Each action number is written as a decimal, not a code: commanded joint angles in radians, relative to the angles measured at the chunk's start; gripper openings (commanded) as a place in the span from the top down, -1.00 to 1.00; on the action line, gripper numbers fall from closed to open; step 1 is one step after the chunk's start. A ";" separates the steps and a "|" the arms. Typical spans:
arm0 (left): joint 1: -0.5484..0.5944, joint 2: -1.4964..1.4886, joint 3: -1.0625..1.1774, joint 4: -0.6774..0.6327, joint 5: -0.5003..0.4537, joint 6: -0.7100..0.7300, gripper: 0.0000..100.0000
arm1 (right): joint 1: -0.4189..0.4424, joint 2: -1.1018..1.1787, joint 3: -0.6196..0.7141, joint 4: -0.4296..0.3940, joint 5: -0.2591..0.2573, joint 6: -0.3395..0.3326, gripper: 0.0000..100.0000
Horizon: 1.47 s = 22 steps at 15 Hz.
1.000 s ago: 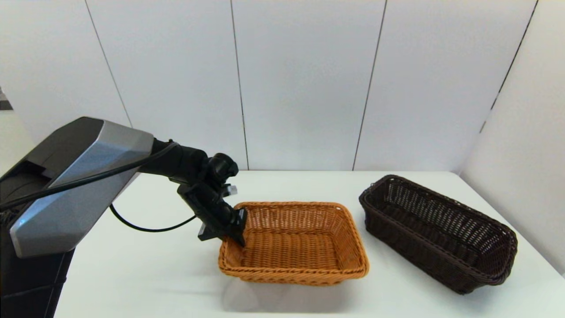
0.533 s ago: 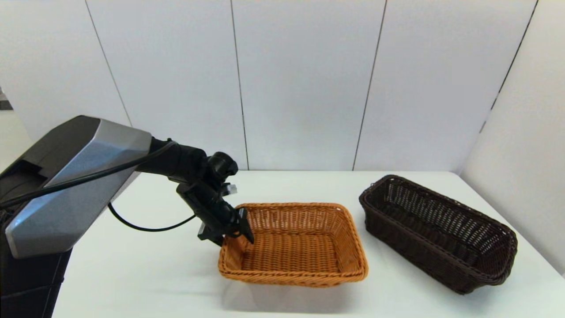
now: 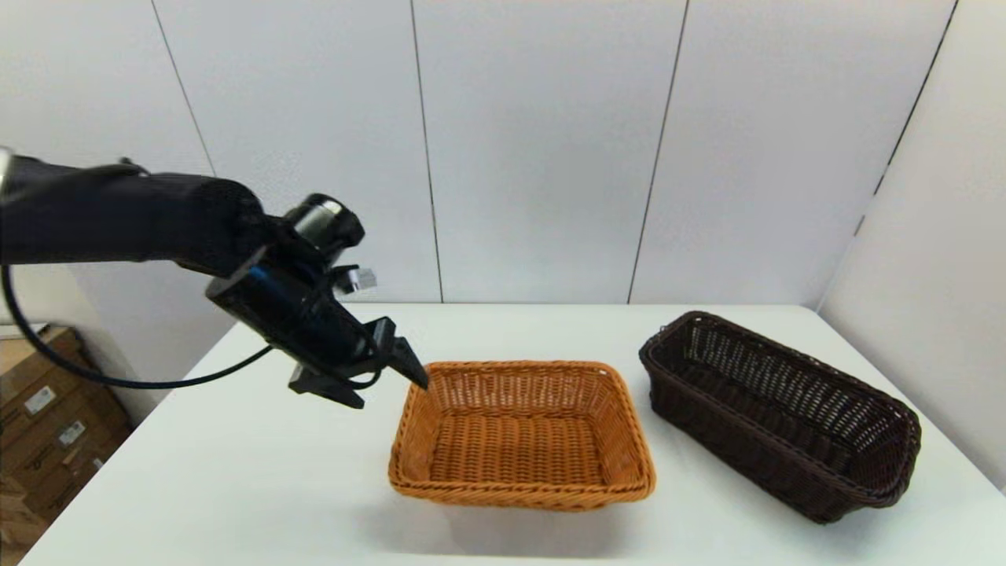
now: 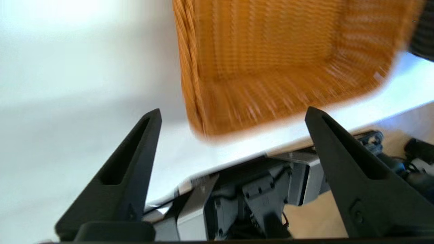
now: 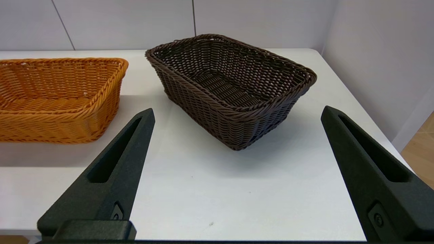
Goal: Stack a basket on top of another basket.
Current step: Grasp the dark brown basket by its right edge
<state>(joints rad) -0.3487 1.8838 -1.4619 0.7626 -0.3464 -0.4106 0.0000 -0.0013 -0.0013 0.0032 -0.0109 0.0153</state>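
This looks like a robot test lab or staged work cell, not a home or shop. A plain white table [image 3: 236, 472] stands against pale wall panels [image 3: 534, 149] with thin dark seams, and a similar panel closes off the right side, forming a bare booth. The surface carries only two wicker baskets (one orange-tan [image 3: 523, 432], one dark brown [image 3: 778, 413]). Stacked cardboard boxes [image 3: 47, 424] with labels sit on the floor at the left, past the table's corner. A black cable [image 3: 102, 377] trails from the black robot arm [image 3: 118, 220] reaching over the table.
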 commanded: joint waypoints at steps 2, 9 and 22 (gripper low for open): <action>0.002 -0.577 0.339 0.017 0.133 0.007 -1.00 | 0.000 0.000 0.000 0.000 0.000 0.000 -1.00; 0.079 -1.140 0.706 0.027 0.264 0.010 -1.00 | 0.000 0.000 0.001 0.000 0.000 0.000 -1.00; 0.347 -1.718 0.884 0.167 0.260 0.168 -1.00 | 0.000 0.000 0.001 0.000 0.000 0.000 -1.00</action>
<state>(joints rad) -0.0523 0.2870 -0.6311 0.9304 -0.0851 -0.3223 -0.0004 -0.0013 -0.0009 0.0028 -0.0109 0.0157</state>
